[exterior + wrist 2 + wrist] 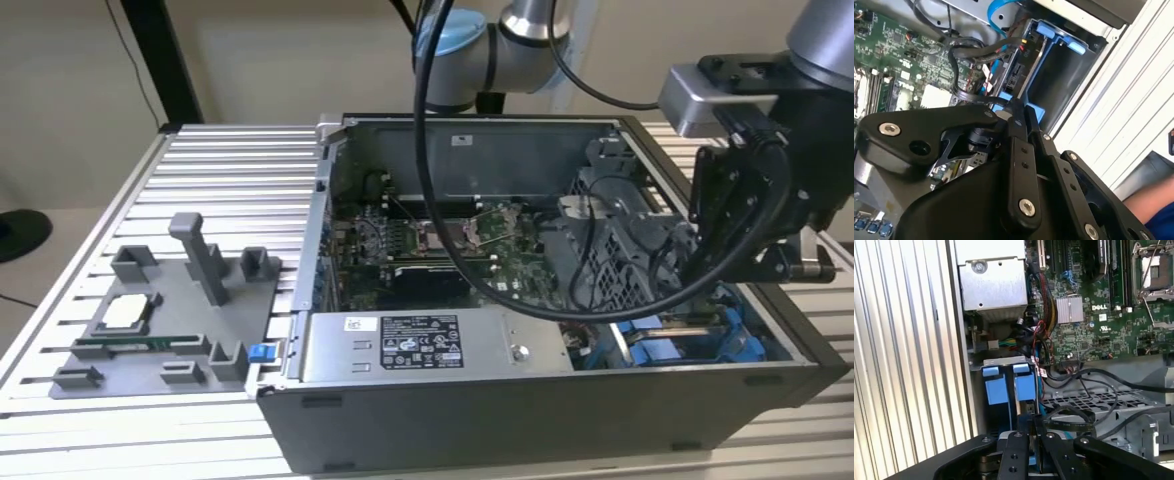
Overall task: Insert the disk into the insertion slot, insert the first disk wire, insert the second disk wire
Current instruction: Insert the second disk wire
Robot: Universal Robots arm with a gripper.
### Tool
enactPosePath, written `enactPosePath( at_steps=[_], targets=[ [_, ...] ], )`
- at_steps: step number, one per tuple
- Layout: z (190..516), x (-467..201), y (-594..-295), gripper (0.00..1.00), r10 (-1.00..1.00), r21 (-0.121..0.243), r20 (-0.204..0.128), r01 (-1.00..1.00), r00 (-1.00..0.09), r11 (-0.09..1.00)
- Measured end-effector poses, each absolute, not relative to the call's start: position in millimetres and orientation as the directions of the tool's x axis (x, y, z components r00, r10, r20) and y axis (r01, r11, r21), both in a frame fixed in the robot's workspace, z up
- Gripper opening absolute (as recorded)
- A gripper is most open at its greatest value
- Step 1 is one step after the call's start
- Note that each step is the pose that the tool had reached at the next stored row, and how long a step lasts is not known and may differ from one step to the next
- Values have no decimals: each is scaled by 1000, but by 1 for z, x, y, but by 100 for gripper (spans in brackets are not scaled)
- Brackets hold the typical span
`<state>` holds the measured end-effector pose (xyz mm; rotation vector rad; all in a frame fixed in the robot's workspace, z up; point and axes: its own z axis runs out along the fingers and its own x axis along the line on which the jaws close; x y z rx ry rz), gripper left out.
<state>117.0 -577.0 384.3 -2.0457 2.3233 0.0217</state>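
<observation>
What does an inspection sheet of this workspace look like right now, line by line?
Surface: ribbed aluminium table carrying an open grey computer case.
Job's things: grey metal drive bay with bright blue plastic rails; a blue-framed part sits in it by the hand, though I cannot tell whether the disk is fully seated.
Clutter: grey plastic fixture tray with upright posts on the exterior view's left; grey metal box with a black-and-white sticker inside the case.
Grippers: black hand lowered at the bay, fingers close together.
Cables: black wire bundle beside the bay; black hose loop hanging from the arm.
Surroundings: beige wall; a person's arm at the table edge.
</observation>
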Motion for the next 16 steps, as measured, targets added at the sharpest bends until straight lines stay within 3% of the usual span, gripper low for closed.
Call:
enactPosePath(
  at_steps=[7,16],
  targets=[
    [383,117,-577,0,-997,-19,-54,-998,-57,58],
    [381,118,-577,0,-997,-19,-54,-998,-56,57]
  ],
)
